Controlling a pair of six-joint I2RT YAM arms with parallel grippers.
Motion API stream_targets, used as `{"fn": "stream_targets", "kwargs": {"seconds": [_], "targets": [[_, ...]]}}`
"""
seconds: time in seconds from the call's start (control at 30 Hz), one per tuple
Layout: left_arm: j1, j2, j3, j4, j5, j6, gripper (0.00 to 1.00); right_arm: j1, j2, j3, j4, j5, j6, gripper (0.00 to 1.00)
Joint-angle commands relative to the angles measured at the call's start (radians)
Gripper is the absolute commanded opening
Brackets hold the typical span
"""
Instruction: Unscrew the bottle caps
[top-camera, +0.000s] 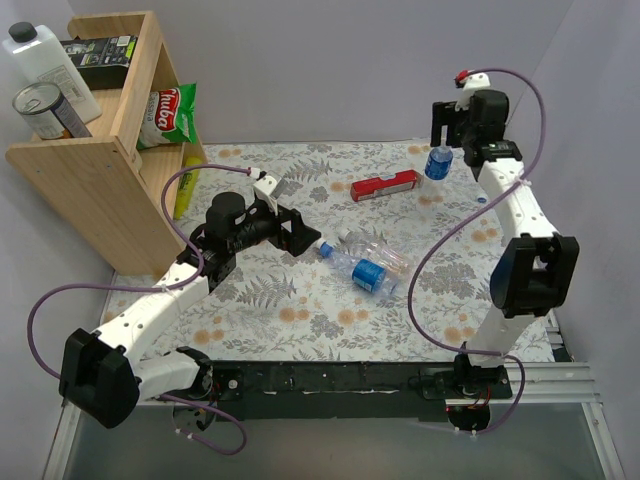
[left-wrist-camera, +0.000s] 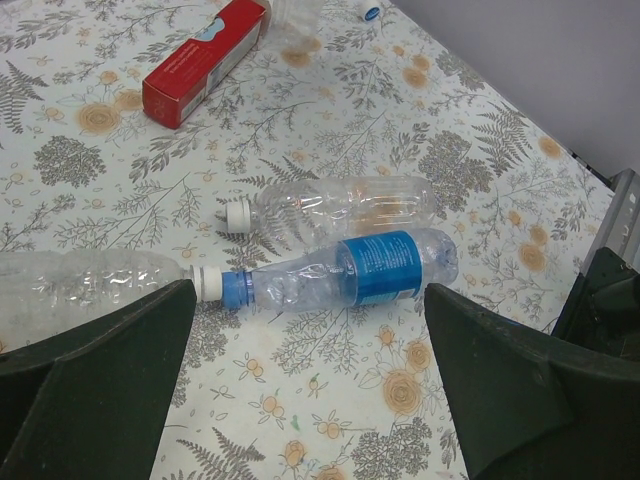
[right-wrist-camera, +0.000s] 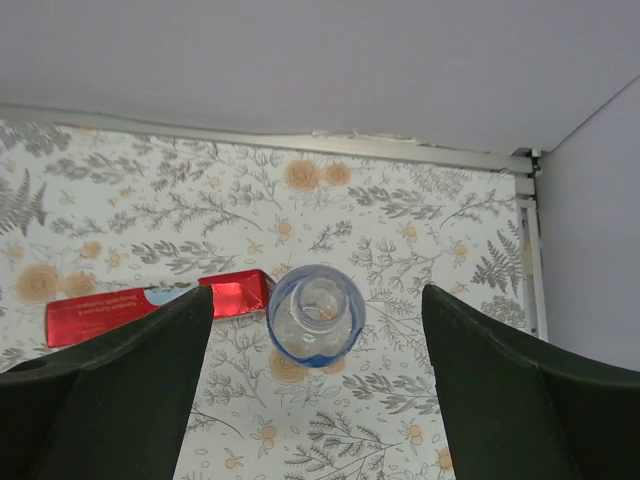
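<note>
Three clear bottles lie together mid-table. The blue-labelled bottle (left-wrist-camera: 385, 265) (top-camera: 370, 272) has a blue cap (left-wrist-camera: 237, 288). That cap touches the white cap (left-wrist-camera: 207, 283) of an unlabelled bottle (left-wrist-camera: 80, 280) on the left. A third clear bottle (left-wrist-camera: 340, 205) behind them has a white cap (left-wrist-camera: 237, 215). My left gripper (left-wrist-camera: 310, 400) (top-camera: 300, 235) is open and empty, just short of these bottles. A fourth bottle (right-wrist-camera: 315, 315) (top-camera: 438, 162) stands upright at the back right with a bare open mouth. My right gripper (right-wrist-camera: 315, 400) (top-camera: 445, 125) hangs open above it. A loose cap (top-camera: 481, 200) (left-wrist-camera: 371, 12) lies nearby.
A long red box (top-camera: 385, 185) (right-wrist-camera: 150, 305) lies left of the upright bottle. A wooden shelf (top-camera: 100, 160) stands at the back left with a white jug (top-camera: 45, 60), a tin can (top-camera: 45, 105) and a snack bag (top-camera: 172, 110). Walls close off the back and right.
</note>
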Motion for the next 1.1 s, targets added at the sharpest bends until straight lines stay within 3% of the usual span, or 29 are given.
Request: {"fn": "stream_targets", "kwargs": {"seconds": [0.0, 0.27, 0.4, 0.6, 0.7, 0.9, 1.07], "targets": [[-0.003, -0.001, 0.002, 0.006, 0.0, 0.012, 0.98, -0.086, -0.158, 0.008, 0.027, -0.093, 0.092, 0.91], [-0.001, 0.001, 0.003, 0.003, 0.0, 0.012, 0.98, -0.338, -0.128, -0.073, 0.01, -0.188, 0.259, 0.81], [-0.001, 0.002, 0.007, 0.0, 0.0, 0.01, 0.98, -0.352, -0.083, -0.122, -0.016, -0.175, 0.262, 0.76], [-0.001, 0.013, 0.01, -0.007, -0.017, 0.005, 0.98, -0.347, -0.207, -0.349, 0.097, -0.211, 0.342, 0.75], [-0.001, 0.019, 0.013, -0.007, -0.02, -0.01, 0.98, -0.306, -0.304, -0.474, 0.123, -0.209, 0.359, 0.75], [-0.001, 0.048, 0.022, -0.014, -0.05, -0.064, 0.98, -0.041, -0.5, -0.697, 0.168, -0.078, 0.305, 0.75], [-0.001, 0.077, 0.037, -0.049, -0.101, -0.09, 0.98, 0.157, -0.586, -0.813, 0.203, -0.118, 0.195, 0.69]]}}
